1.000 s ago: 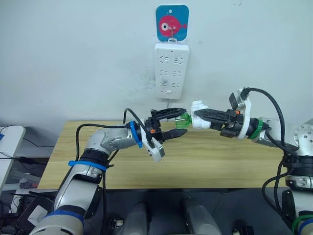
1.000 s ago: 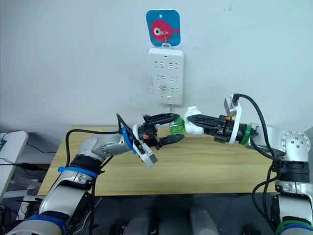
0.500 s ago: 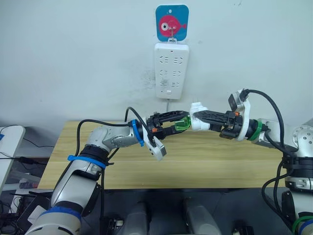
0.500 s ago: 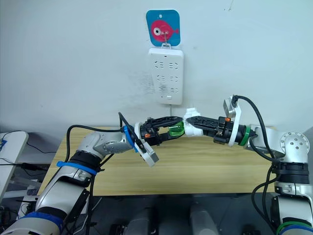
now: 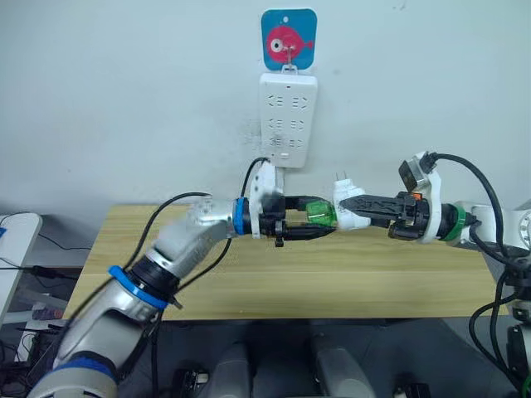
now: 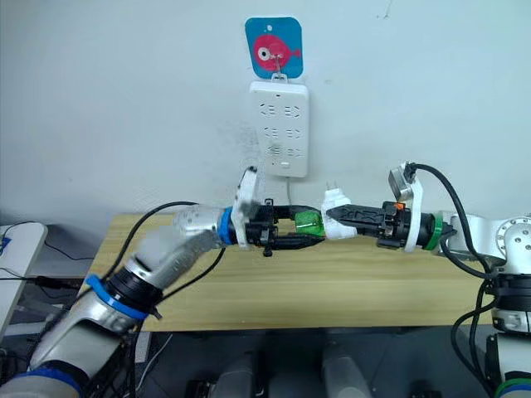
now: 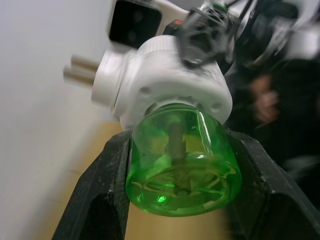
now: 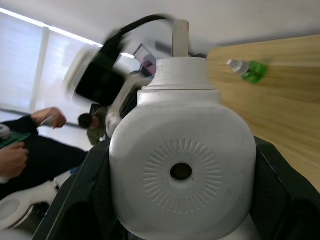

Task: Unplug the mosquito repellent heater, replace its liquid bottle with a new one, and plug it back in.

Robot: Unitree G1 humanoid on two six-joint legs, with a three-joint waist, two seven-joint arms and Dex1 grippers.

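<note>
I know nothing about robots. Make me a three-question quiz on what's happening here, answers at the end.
1. True or false: the heater is plugged into the power strip.
2. Which gripper grips the green bottle: A left, B right, C neither?
3. Fill in: a spare bottle lies on the ____.

Key: 1 false, the right gripper holds it in the air, prongs bare. 2 A, its jaws are closed on the bottle's sides. 3 table.
</note>
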